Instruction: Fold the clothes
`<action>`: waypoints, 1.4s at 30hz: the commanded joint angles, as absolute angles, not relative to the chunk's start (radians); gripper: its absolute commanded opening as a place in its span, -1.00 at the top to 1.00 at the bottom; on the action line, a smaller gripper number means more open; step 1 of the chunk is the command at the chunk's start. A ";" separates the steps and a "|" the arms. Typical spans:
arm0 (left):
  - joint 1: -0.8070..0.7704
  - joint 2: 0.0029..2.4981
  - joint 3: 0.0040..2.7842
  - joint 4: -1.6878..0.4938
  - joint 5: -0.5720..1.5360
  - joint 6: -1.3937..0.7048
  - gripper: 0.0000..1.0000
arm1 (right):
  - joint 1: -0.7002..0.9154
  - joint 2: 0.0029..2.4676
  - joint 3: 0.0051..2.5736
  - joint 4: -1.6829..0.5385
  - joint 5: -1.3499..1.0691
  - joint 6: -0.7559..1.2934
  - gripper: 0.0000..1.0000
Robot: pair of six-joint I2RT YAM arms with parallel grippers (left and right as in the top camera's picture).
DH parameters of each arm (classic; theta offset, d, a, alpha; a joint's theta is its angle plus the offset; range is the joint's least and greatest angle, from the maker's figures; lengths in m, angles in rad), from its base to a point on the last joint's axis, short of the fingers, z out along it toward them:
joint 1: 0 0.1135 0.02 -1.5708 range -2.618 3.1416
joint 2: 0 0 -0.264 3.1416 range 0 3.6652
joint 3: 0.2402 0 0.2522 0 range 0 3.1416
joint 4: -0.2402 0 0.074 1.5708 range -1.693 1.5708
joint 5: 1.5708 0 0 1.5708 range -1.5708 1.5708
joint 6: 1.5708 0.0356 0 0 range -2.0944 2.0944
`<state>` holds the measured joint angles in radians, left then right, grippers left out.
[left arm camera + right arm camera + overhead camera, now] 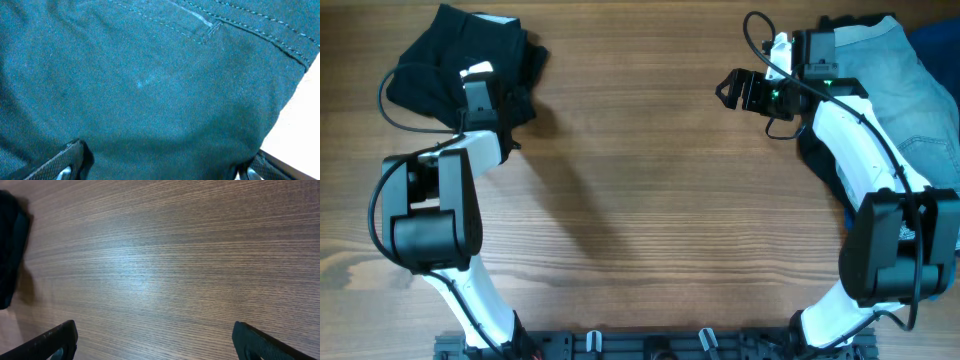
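Note:
The clothes, a pair of black shorts (440,60), lie bunched at the table's far left corner. My left gripper (485,75) hovers low over their right part. In the left wrist view the dark fabric (150,85) fills the frame, a stitched seam (250,30) running across its top. The left gripper (162,172) is open, its fingertips (65,165) wide apart with cloth lying flat below them, nothing pinched. My right gripper (728,90) stands open over bare wood at the far right. In the right wrist view the right gripper (155,345) has only table between its jaws.
A light-blue denim garment (910,90) lies at the far right, partly under the right arm. Dark blue cloth (935,40) shows beside it and dark cloth (820,160) under that arm. A dark shape (10,250) sits at the right wrist view's left edge. The wooden table (640,200) spans the middle.

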<state>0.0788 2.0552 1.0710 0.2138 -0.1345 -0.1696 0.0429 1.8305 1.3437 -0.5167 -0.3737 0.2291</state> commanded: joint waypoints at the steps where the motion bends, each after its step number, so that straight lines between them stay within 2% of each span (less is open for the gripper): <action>1: 0.050 2.123 1.034 0.141 -0.066 -0.187 -0.89 | 0.044 1.809 1.350 -0.514 -0.382 0.213 -1.00; 6: -0.052 2.123 1.034 0.112 -0.060 -0.181 -0.88 | 0.044 1.809 1.350 -0.514 -0.382 0.213 -0.99; 13: -0.139 2.123 1.034 0.231 -0.099 -0.160 -0.89 | 0.044 1.809 1.350 -0.520 -0.382 0.209 -1.00; 20: -0.109 2.061 1.035 0.219 -0.099 -0.160 -0.89 | 0.044 1.809 1.350 -0.521 -0.381 0.205 -1.00; 29: -0.051 1.748 1.035 0.133 -0.135 -0.125 -0.93 | 0.044 1.809 1.350 -0.521 -0.382 0.193 -1.00; 34: 0.072 1.779 1.034 0.167 -0.140 -0.051 -0.90 | 0.044 1.809 1.350 -0.524 -0.382 0.193 -0.99; 39: 0.154 1.932 1.034 0.373 -0.008 0.118 -0.95 | 0.044 1.809 1.350 -0.546 -0.381 0.184 -0.99; 42: 0.160 2.024 1.034 0.457 0.001 0.173 -0.99 | 0.044 1.809 1.350 -0.546 -0.382 0.186 -0.99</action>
<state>0.1585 1.9240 1.0374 0.3969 -0.0669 0.0425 0.0429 1.8305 1.3437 -0.5438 -0.3737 0.2066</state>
